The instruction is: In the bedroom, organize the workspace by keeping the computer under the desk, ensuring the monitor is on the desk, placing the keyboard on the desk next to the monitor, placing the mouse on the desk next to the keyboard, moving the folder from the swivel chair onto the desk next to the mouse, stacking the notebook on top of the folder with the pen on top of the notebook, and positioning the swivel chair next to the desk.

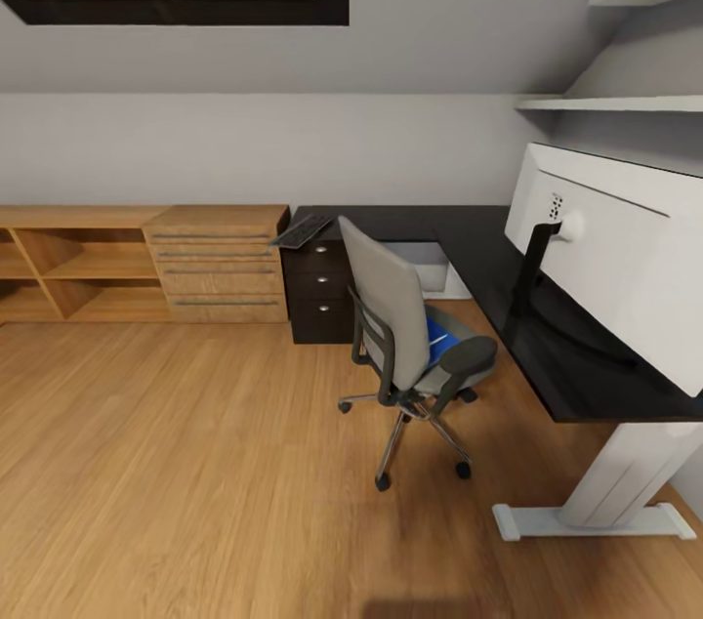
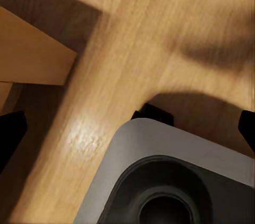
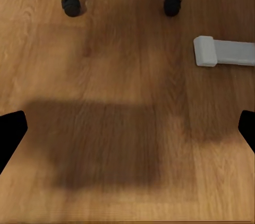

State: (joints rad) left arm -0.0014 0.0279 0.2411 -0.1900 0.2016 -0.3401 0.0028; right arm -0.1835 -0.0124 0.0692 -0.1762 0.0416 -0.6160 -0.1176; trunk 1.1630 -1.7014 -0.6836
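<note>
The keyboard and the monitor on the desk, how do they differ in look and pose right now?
The keyboard lies flat at the desk's far left corner, partly overhanging the edge; the monitor stands upright on its stand at the near right end. The keyboard is dark and small; the monitor shows a large white back. Both rest on the glossy black top.

from my left wrist camera i see my base point(image 2: 159, 181): a grey, rounded-cornered shell with a matte dark recess and a round hole sunk in it. black blocks poke out behind its edge. in both wrist cameras my fingertips point(image 3: 11, 134) are plain black, blunt shapes.
</note>
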